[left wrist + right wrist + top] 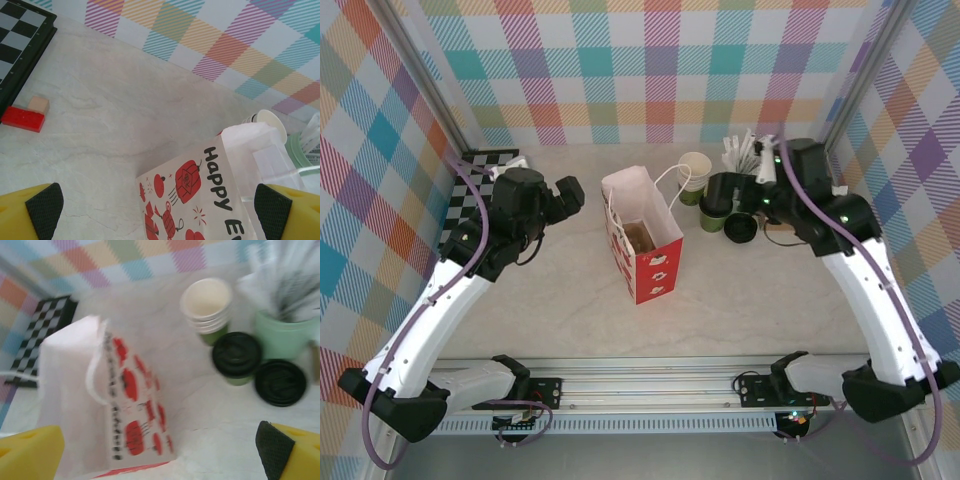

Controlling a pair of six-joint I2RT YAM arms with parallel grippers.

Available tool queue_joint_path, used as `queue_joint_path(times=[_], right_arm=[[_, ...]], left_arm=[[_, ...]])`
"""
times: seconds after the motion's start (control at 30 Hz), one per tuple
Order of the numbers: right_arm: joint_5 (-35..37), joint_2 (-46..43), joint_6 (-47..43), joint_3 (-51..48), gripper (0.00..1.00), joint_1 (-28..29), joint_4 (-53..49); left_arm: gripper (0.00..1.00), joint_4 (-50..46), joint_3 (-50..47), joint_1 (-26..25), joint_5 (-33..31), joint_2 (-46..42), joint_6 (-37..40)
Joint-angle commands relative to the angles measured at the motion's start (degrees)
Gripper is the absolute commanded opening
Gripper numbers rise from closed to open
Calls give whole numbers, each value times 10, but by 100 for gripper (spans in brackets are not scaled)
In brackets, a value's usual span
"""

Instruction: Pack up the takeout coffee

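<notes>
Hovering above the table (225,432), both claws are spread wide and pinch nothing.
Just ahead of the right finger of the right claw (157,452), a lidded coffee cup and a loose black lid sit side by side on the table, outside the paper bag (100,405), which stands ahead of its left finger. Beyond the cup and lid are a stack of lidless cups (206,302) and a green holder of sticks (282,337). The left claw (160,212) has the bag's printed side directly ahead of it.
</notes>
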Motion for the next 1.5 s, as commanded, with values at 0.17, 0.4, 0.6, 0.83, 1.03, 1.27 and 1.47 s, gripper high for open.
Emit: queue_joint_path(times=[0.17, 0.4, 0.6, 0.83, 1.03, 1.27, 1.47], right_arm=[[-86, 38, 53, -118, 100, -97, 32], [-137, 99, 135, -200, 100, -131, 181], [-127, 196, 99, -179, 100, -132, 219], [-94, 277, 84, -133, 100, -132, 224], [-92, 325, 77, -100, 100, -132, 225], [-81, 358, 71, -76, 100, -131, 219], [-98, 378, 70, -67, 100, -131, 217]], left_arm=[[100, 3, -11, 10, -55, 26, -69], [100, 0, -31, 8, -129, 23, -51], [100, 141, -106, 12, -93, -59, 72], [100, 181, -120, 12, -76, -70, 158], [100, 144, -108, 12, -50, -39, 156], [100, 136, -127, 13, -71, -43, 134], [100, 126, -131, 12, -83, -48, 128]])
